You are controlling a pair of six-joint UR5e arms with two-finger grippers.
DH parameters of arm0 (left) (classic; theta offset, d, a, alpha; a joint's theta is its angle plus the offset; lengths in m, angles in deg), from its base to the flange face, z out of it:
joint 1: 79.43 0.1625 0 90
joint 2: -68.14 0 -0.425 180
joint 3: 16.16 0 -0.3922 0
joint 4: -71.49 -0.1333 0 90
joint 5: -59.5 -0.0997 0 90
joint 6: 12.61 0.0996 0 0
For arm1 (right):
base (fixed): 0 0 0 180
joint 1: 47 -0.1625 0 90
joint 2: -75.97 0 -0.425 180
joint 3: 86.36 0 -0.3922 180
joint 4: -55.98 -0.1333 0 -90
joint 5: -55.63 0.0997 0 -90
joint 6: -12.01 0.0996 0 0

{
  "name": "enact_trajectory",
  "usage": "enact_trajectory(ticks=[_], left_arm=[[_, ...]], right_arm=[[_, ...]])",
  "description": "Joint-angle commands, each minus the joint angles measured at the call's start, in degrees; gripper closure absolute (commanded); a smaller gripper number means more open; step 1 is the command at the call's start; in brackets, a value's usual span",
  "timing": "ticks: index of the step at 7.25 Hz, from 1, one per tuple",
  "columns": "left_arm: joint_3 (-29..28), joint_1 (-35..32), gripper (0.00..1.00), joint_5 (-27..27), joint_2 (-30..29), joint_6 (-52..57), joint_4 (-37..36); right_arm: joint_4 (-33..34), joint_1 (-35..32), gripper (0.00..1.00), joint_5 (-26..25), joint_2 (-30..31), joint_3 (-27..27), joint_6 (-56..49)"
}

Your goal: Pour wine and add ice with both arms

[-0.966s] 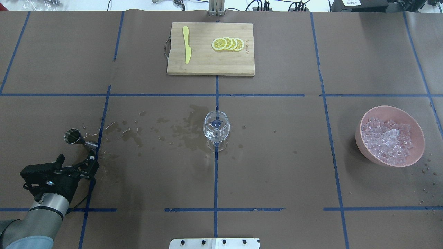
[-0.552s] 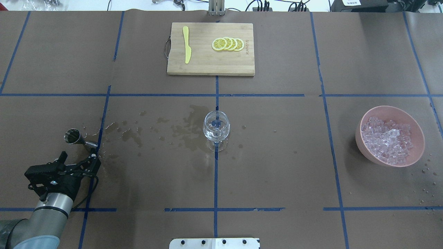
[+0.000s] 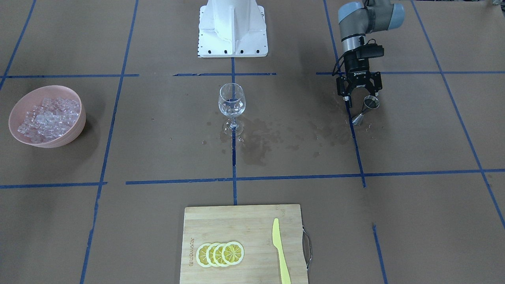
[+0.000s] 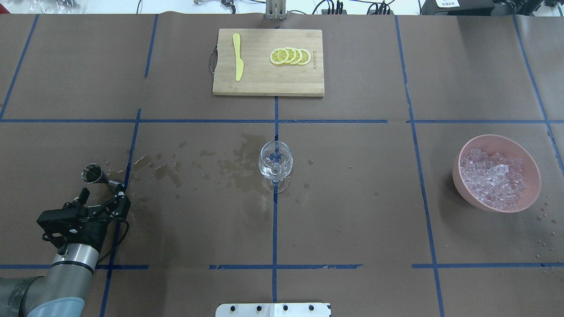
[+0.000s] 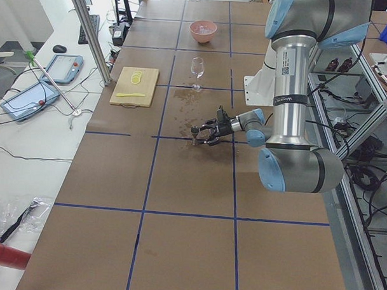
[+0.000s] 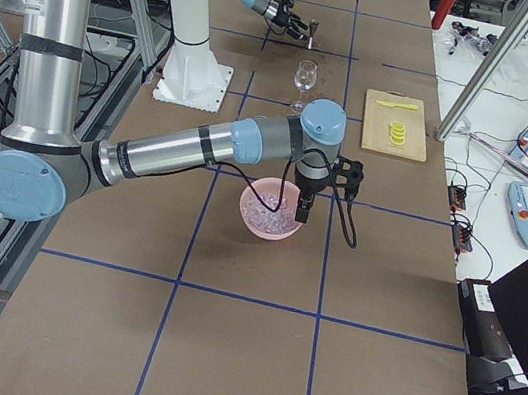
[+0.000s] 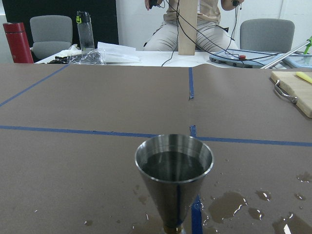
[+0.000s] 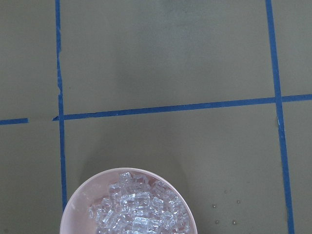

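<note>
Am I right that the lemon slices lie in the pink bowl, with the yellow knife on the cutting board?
Not quite: the overhead view shows the lemon slices on the cutting board, beside the yellow knife; the pink bowl holds ice.

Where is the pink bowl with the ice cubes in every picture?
Front-facing: pink bowl at the left edge, mid-height.
Overhead: bowl on the right side, mid-height.
Exterior left: bowl at top centre, small and far away.
Exterior right: bowl near the picture's centre.
Left wrist: not in it.
Right wrist: bowl at the bottom edge, left of centre, cut off.
Landmark: the wine glass shows in all four exterior views, not in the wrist ones.
</note>
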Motion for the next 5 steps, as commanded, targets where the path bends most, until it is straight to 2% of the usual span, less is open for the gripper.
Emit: enact_trajectory(ticks=[1, 5], left_arm=[[-0.9, -0.7, 0.13, -0.2, -0.4, -0.1, 0.1], [-4.4, -2.4, 0.19, -0.5, -4.1, -0.1, 0.1]], right_arm=[[-0.1, 0.5, 0.0, 0.0, 0.0, 0.7, 1.0], [-0.1, 1.3, 0.0, -0.3, 0.0, 1.2, 2.2]])
